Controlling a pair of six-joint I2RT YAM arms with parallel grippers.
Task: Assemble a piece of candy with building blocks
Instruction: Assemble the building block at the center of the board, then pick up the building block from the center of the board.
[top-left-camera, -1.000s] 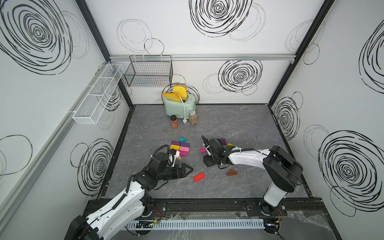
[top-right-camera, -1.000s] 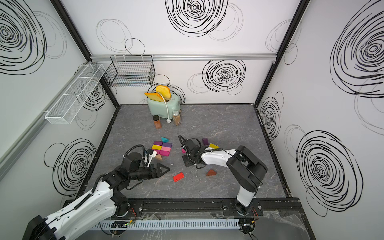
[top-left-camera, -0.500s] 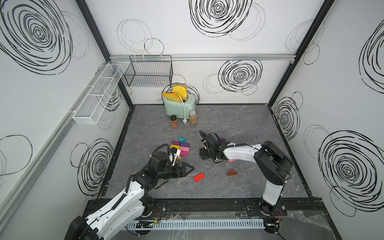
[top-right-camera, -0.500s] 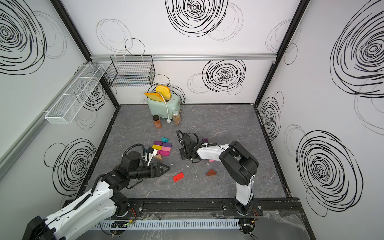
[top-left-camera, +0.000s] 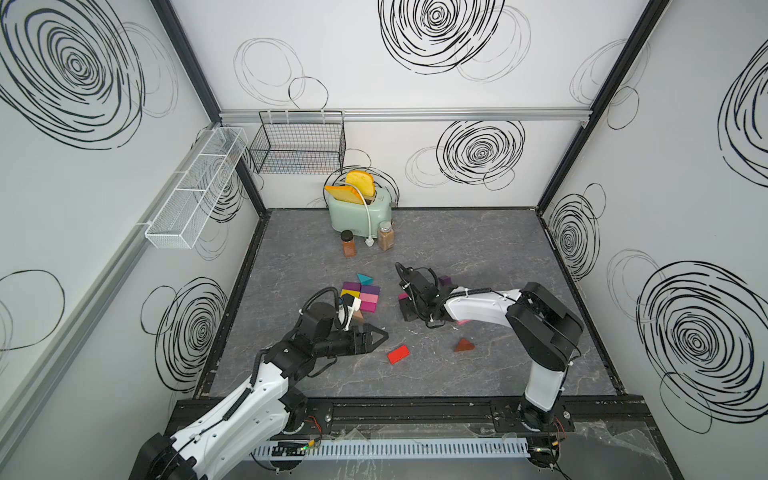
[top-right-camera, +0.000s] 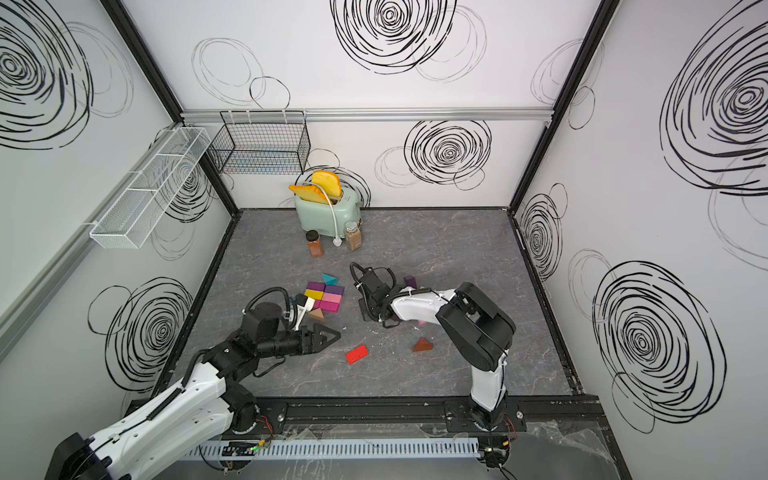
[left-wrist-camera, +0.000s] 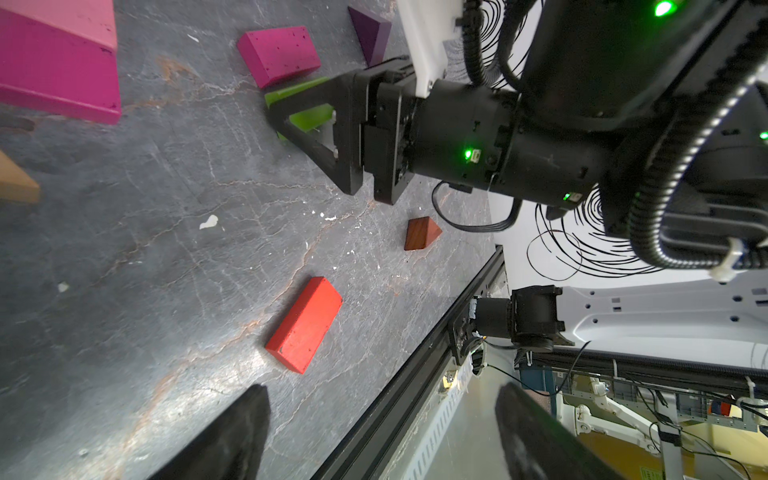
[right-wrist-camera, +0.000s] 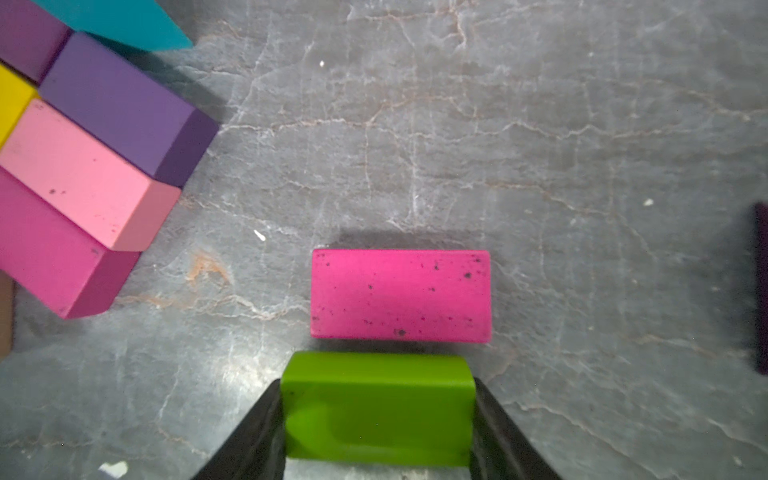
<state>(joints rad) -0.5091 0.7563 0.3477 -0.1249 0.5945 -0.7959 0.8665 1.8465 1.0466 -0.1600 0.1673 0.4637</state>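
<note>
Leftmost, the left gripper (top-left-camera: 376, 338) is seen low over the near part of the floor (top-left-camera: 478, 249), its fingers spread wide with nothing between them. In the left wrist view only their dark tips are caught, the rest being cut off by the frame.

Just beyond it the cluster of blocks (top-left-camera: 365, 297) is laid flat, brick against brick, with a teal triangle (top-left-camera: 365, 278) at its far end. Its near-left corner is covered by the left wrist (top-left-camera: 322, 320), so the tan triangle (top-left-camera: 358, 318) is only partly made out.

To the right and nearer, the red brick (top-left-camera: 398, 354) lies alone, apart from everything.

Further right, the right gripper (right-wrist-camera: 376, 415) is pinched on the green brick (right-wrist-camera: 376, 407) at its two short ends. In both top views this brick is hidden beneath the gripper, and whether it rests on the floor cannot be told. The magenta brick (right-wrist-camera: 401, 296) lies just beyond it, parallel, with a narrow gap between.

A pink sliver (top-left-camera: 462, 321) shows under the right forearm (top-left-camera: 478, 307), too hidden to be identified. The brown triangle (top-left-camera: 464, 345) lies nearer, and the purple triangle (top-left-camera: 444, 280) farther, half hidden behind the arm
</note>
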